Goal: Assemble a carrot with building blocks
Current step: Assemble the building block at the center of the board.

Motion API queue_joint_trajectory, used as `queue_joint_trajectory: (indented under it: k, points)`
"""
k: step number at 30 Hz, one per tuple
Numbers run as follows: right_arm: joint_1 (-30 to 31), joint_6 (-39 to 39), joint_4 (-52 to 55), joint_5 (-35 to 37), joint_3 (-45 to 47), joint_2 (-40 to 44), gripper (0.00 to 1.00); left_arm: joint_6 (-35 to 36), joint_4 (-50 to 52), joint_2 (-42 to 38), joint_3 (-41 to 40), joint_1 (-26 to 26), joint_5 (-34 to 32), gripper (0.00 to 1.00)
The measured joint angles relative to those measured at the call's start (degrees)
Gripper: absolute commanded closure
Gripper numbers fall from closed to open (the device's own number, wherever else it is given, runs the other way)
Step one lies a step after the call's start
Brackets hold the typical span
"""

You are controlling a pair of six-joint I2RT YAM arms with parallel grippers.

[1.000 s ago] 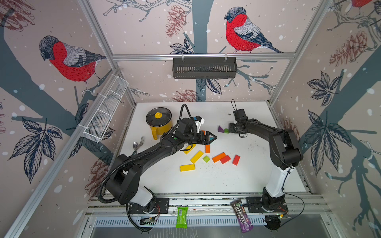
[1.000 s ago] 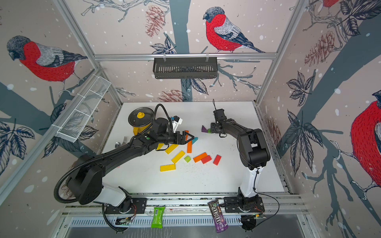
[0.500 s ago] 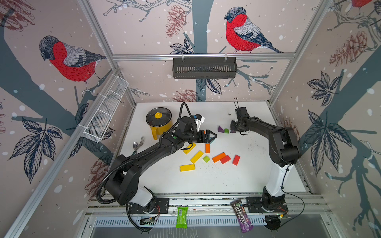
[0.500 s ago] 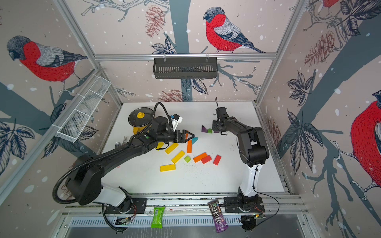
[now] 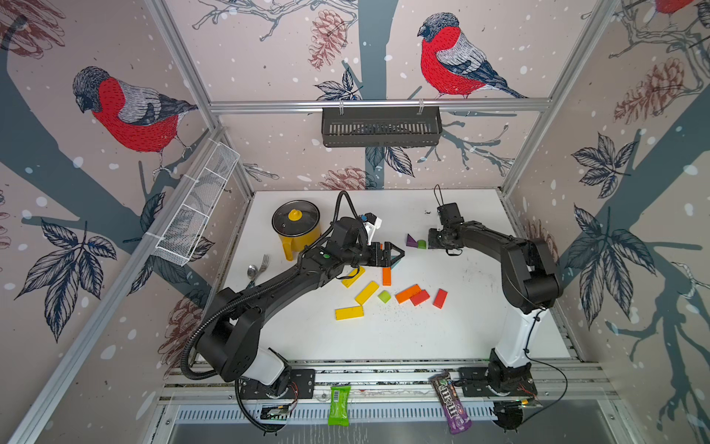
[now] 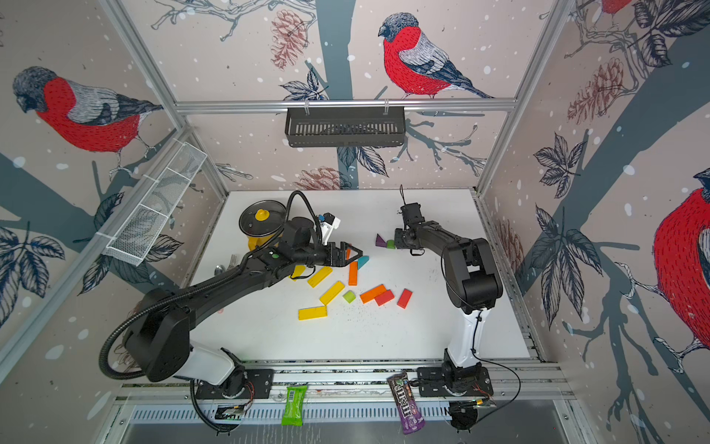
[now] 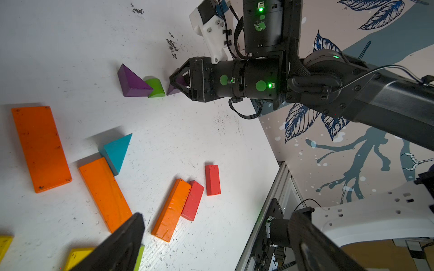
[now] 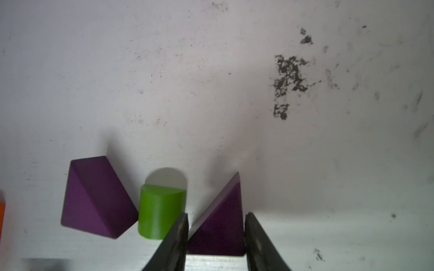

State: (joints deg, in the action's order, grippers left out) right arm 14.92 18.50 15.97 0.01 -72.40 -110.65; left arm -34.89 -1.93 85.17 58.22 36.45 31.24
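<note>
moved: right gripper has closed onto purple triangle on surface, beside green block | left gripper apart near teal triangle | risk: sloped face squirts out, knocking green block

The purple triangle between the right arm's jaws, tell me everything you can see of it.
The purple triangle is a small solid wedge, matte painted, with a paler sloping face, tapering away from the wrist. It seems to rest on the white table. The right arm's jaws clamp it from both sides. A lime-green block sits close beside it; contact unclear.
</note>
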Motion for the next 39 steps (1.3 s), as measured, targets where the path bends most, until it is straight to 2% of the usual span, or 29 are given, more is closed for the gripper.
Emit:
queue_joint_trajectory:
  k: [18, 26, 34, 39]
  points:
    - [0.28, 2.29, -0.11, -1.73, 0.37, 1.77, 0.51, 0.0, 0.02, 0.13, 0.22, 0.0, 0.0, 0.04]
    - [0.48, 2.27, 0.66, -0.15, 1.64, 6.32, 0.5, 0.42, 1.36, -0.76, 0.31, 0.0, -1.95, 0.04]
    - [4.57, 2.49, 2.64, 5.88, 7.54, 15.76, 0.46, 0.79, 1.99, -7.91, -0.94, 0.0, -10.67, 0.03]
    - [8.35, 2.75, 5.07, 10.16, 10.97, 21.05, 0.46, -0.46, -0.04, -15.41, -6.64, -0.35, -21.22, 0.03]
